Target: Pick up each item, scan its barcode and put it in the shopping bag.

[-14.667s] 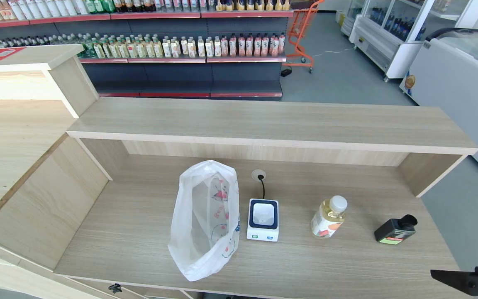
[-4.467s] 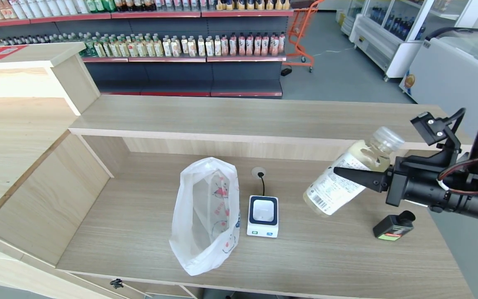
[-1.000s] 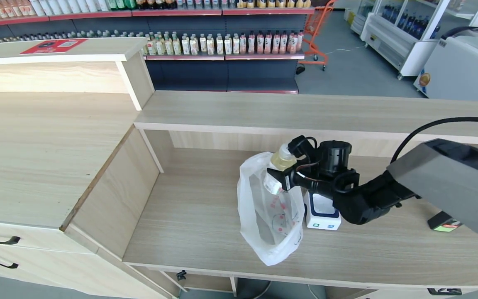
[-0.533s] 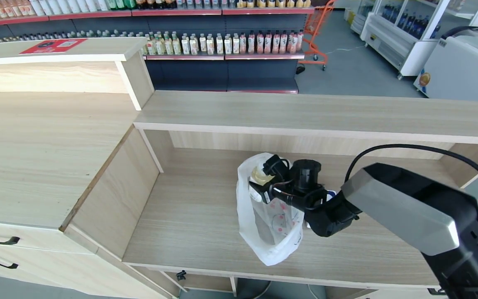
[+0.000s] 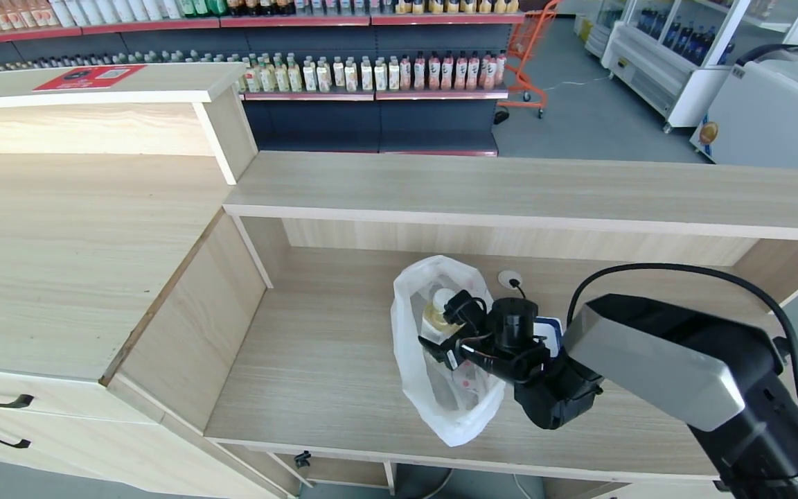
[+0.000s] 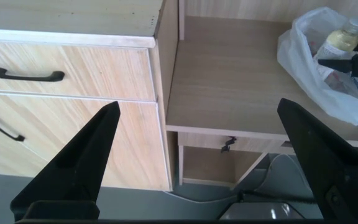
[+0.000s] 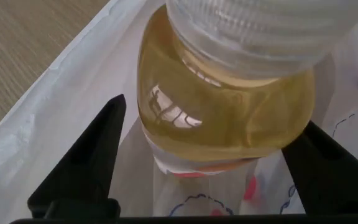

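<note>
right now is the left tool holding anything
No, the left tool is wide open, with nothing held in the gap.

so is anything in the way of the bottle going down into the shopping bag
Nothing visible stands in the way. The right tool has let go of the bottle, which stands inside the shopping bag. No other item shows in the bag, though the plastic hides part of the bottom.
</note>
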